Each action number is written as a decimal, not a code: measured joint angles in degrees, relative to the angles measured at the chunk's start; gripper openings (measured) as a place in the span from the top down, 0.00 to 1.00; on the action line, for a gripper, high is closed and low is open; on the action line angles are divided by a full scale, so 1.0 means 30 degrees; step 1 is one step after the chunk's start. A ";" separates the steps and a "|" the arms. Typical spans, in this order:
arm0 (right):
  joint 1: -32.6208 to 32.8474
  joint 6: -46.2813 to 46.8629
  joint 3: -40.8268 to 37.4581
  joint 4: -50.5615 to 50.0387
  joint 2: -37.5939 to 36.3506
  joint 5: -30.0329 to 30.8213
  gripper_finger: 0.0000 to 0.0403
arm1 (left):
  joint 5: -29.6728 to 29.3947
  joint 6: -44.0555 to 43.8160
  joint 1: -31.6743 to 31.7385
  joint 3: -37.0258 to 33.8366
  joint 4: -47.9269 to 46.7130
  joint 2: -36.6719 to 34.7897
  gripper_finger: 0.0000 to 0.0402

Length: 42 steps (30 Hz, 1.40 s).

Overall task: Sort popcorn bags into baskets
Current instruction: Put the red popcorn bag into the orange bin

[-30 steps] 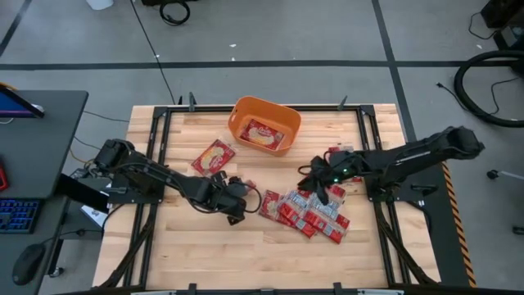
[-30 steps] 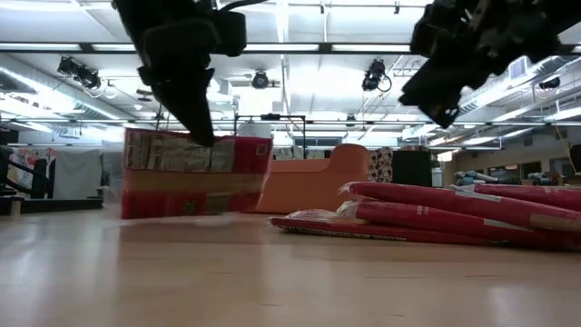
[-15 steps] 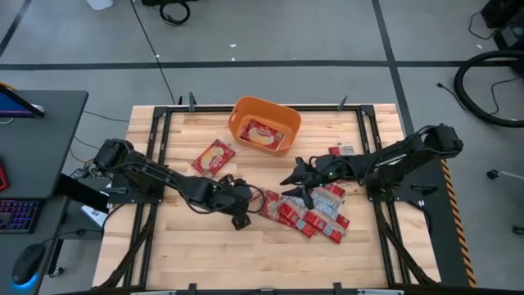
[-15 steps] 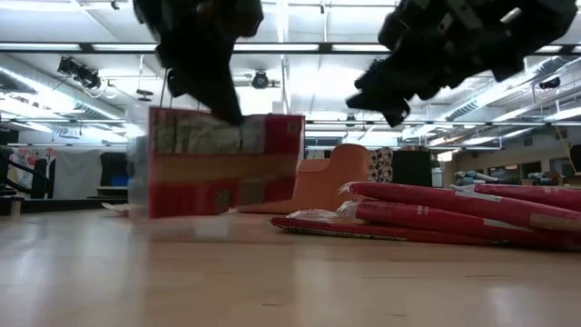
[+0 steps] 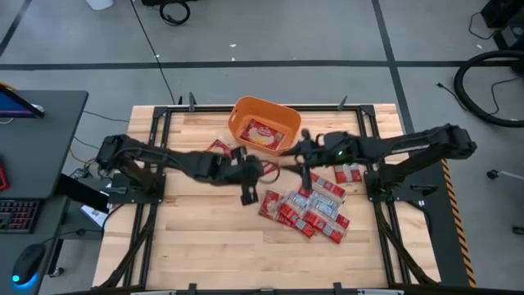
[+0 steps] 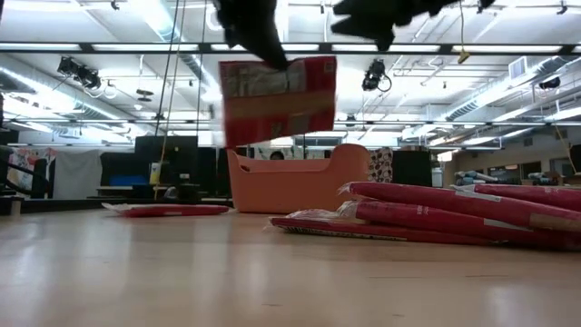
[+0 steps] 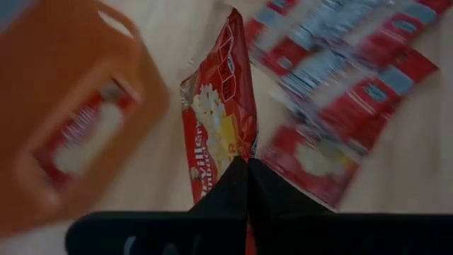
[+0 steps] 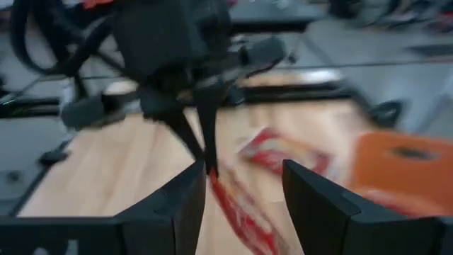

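One popcorn bag (image 5: 262, 133) lay in the orange tub (image 5: 242, 110). Left tool (image 5: 249, 185) was clamped on a lifted bag (image 6: 277, 98) near the tub; right tool (image 5: 306, 161) stood open, empty. A pile (image 5: 307, 210) and two loose bags (image 6: 163, 210) remained on the tabletop (image 5: 205, 246).

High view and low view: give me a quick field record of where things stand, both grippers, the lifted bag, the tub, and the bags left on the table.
left gripper: shut on the lifted bag, near the table's middle
lifted bag: hanging upright in the air, clear of the table
right gripper: open, holds nothing, beside the tub
tub: orange, one bag lying inside
pile: several bags overlapping on the table
loose bags: two, flat on the table, apart from the pile
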 joint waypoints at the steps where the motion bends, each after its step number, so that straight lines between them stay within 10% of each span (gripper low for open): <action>1: -0.0105 -0.0260 0.0320 -0.0623 -0.0363 0.0474 0.53 | 0.0008 0.0662 0.0399 0.0260 -0.0015 -0.0001 1.00; 14: -0.0594 0.1984 0.0876 -0.7359 -0.4859 0.3740 0.53 | 0.0072 1.0046 0.5426 0.1806 0.1068 0.0165 1.00; 28: -0.0330 0.7656 0.0865 -1.1386 -0.6754 0.5428 0.53 | 0.3956 2.0096 0.8746 -0.1713 0.7158 0.1666 1.00; 42: -0.0205 0.9609 0.0854 -1.1468 -0.6286 0.6842 0.53 | 0.6359 1.9871 1.0711 -0.4039 1.0378 0.3433 0.88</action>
